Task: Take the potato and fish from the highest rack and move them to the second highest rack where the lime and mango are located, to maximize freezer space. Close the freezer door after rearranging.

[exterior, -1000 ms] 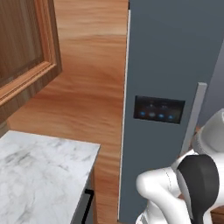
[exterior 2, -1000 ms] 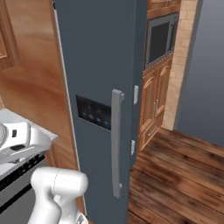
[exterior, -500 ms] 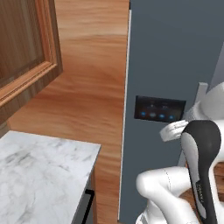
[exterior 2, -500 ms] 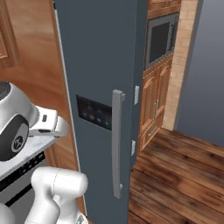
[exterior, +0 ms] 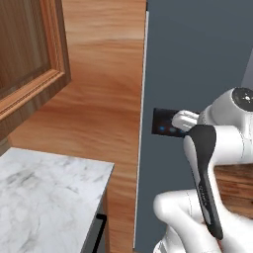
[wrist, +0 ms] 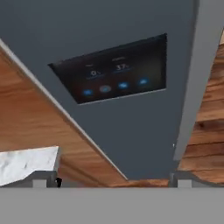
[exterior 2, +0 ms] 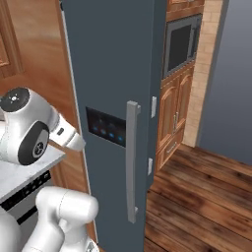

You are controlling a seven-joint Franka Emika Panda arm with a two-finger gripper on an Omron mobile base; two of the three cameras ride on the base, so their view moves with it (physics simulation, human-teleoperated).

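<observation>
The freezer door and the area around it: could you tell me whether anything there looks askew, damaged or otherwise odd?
Nothing stands out. The freezer door is shut and sits flush, its handle hangs straight, and the control panel is lit and intact. The marble counter beside it shows no spill. The gripper is open, facing the panel.

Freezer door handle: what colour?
Light grey, a vertical bar handle on the dark slate-blue freezer door. Clearest in the right base view.
</observation>
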